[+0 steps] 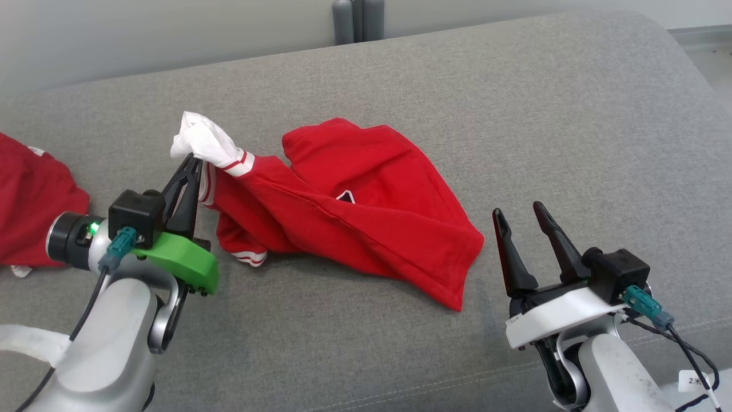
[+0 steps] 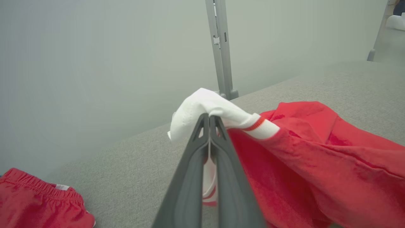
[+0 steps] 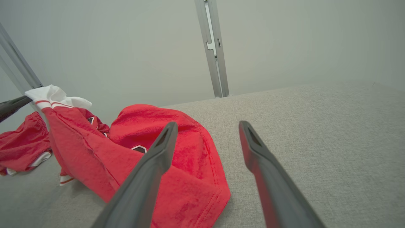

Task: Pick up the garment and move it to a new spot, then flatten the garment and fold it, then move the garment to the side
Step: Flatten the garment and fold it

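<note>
Up close, white sleeve (image 2: 202, 104) of garment (image 2: 316, 158) tight in left pincer (image 2: 209, 117).

The cushion's (image 1: 572, 114) right side is left open — middle blocked by the garment (image 1: 372, 217), left edge by a red cloth (image 1: 34, 200).

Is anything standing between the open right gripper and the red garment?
Nothing visible does. Only bare grey cushion lies between the right gripper and the red garment, whose white cuff the left gripper pinches.
</note>
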### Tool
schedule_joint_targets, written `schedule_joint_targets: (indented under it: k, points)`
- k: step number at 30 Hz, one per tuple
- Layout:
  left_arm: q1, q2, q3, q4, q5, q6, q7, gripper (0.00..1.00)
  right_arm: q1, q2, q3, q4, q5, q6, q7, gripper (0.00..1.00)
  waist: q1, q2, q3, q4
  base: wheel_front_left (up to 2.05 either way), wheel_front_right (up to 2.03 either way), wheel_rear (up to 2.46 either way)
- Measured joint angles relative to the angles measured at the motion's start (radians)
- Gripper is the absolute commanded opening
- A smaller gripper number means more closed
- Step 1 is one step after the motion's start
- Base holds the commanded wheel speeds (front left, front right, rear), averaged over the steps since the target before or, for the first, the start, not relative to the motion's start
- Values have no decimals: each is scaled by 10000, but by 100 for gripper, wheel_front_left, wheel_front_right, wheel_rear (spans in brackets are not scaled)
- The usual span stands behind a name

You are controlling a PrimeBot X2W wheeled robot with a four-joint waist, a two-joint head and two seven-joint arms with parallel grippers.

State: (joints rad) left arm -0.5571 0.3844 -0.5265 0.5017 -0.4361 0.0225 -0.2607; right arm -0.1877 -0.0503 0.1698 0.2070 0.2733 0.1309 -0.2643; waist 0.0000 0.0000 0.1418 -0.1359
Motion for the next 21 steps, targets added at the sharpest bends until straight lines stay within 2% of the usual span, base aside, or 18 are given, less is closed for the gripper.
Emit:
schedule_joint_targets:
  k: [4, 11, 15, 21]
  points:
    - [1127, -36, 414, -1356, 483, 500, 0, 0, 112, 4, -10, -2, 15, 0, 0, 100, 0, 0, -111, 305, 0, 0, 0]
    - [2898, -393, 688, -2462, 706, 974, 0, 0, 209, 4, -71, -13, 35, 0, 0, 100, 0, 0, -169, 727, 0, 0, 0]
    - [3729, -757, 571, -2838, 734, 1003, -2, 0, 272, 6, -138, 29, 31, 0, 0, 100, 0, 0, -222, 970, 0, 0, 0]
    - [4455, -1110, 173, -2545, 800, 826, -2, 0, 307, 12, -69, 115, 19, 0, 0, 100, 0, 0, -354, 1304, 0, 0, 0]
